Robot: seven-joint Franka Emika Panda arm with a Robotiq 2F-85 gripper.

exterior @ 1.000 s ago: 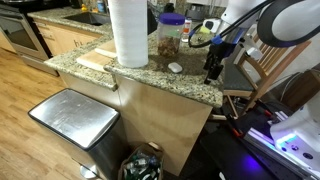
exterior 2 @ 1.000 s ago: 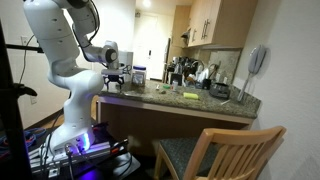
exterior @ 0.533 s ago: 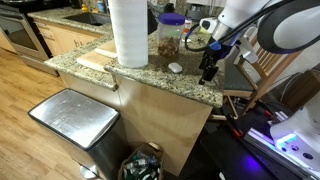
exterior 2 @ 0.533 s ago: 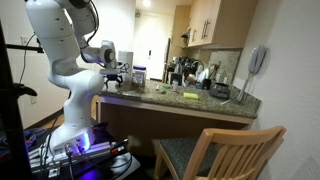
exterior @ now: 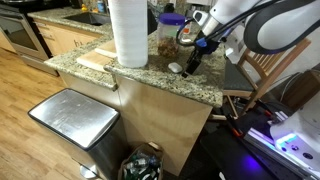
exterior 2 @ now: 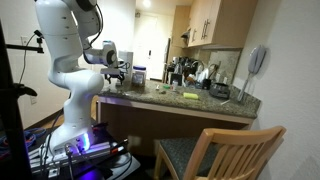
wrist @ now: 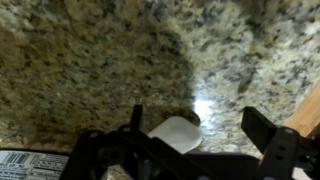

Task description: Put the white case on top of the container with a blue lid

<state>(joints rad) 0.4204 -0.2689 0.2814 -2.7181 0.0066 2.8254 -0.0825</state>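
Note:
The white case (exterior: 175,68) is small, rounded and glossy and lies on the granite counter (exterior: 100,62). In the wrist view it (wrist: 176,133) lies between the open fingers, nearer the left one. My gripper (exterior: 189,64) hangs just to the right of the case and low over the counter, open and empty (wrist: 193,125). The container with a blue lid (exterior: 171,33) is a clear jar with brownish contents and stands right behind the case. My gripper (exterior 2: 119,78) also shows at the counter's end in an exterior view.
A tall white paper towel roll (exterior: 128,32) stands left of the jar beside a wooden board (exterior: 95,59). A steel bin (exterior: 72,118) stands below the counter. A wooden chair (exterior 2: 215,152) is in front of the counter. Bottles and clutter (exterior 2: 190,74) sit farther along it.
My gripper has moved left along the counter toward the white case and the jar, and now sits right beside the case. The case and jar have not moved.

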